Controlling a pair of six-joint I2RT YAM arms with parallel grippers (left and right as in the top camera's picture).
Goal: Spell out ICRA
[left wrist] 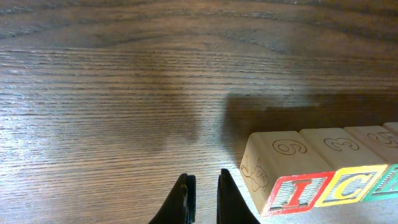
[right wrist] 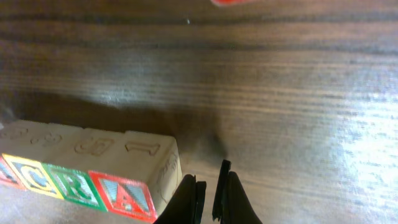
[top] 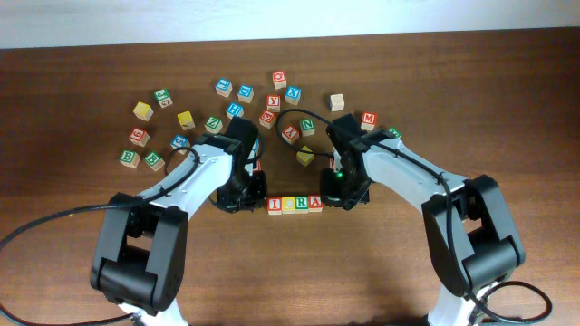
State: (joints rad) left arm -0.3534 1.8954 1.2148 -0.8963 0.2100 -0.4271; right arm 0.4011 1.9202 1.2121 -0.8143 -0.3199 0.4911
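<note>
The row reading I, C, R, A is laid on the desk, its blocks touching, between the left jaws and right jaws. Both are nearly closed and empty. The word appears complete, and probably only withdrawal is left.

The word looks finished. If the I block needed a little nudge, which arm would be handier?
Left, probably. The left fingers sit empty right beside the I block; the right fingers are by the A block, at the row's other end.
</note>
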